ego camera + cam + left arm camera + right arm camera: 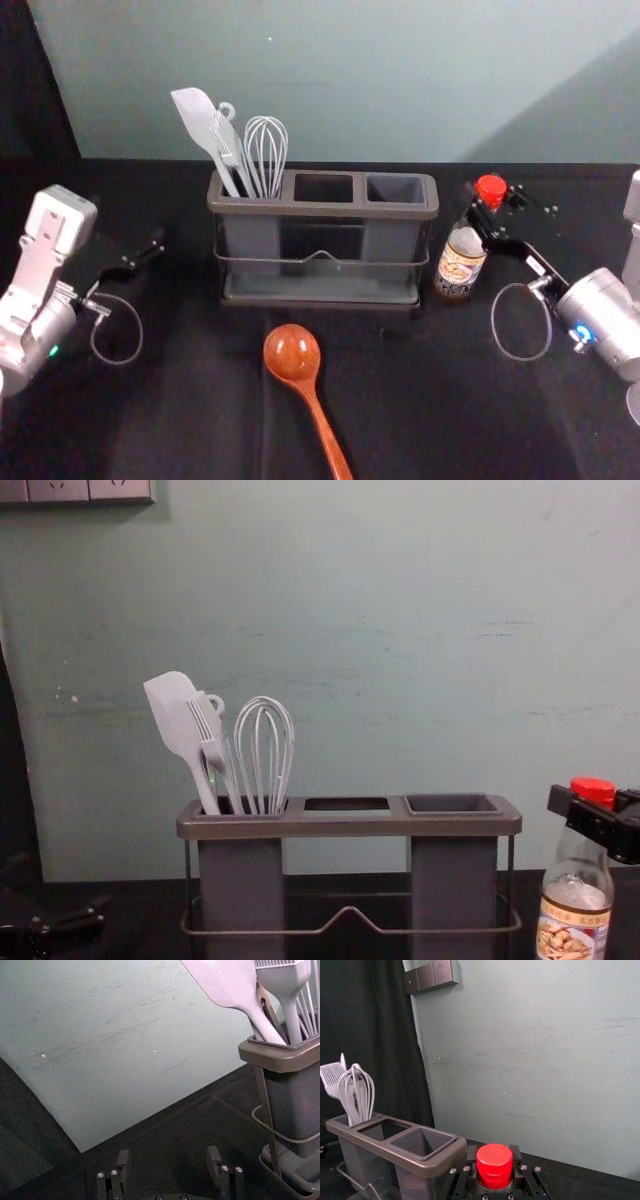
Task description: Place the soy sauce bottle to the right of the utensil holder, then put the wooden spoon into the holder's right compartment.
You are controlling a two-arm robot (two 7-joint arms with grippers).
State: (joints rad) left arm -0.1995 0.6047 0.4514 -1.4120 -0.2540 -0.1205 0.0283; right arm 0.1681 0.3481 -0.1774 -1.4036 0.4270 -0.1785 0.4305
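I've got my right hand (pixel 484 212) clenched on the soy sauce bottle (pixel 460 264), right of the utensil holder (pixel 320 208); my left hand (pixel 140 248), released, is left of it.

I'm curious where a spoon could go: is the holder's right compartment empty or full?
Empty, it seems: the right compartment shows bare inner walls, with nothing sticking out.

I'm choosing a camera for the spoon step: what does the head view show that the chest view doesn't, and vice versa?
Head, not chest: the wooden spoon and silver wrists.
Chest, not head: the wall sockets.
Both: the utensil holder with spatula, brush and whisk in its left compartment, the soy sauce bottle gripped by the right hand, and the left hand.
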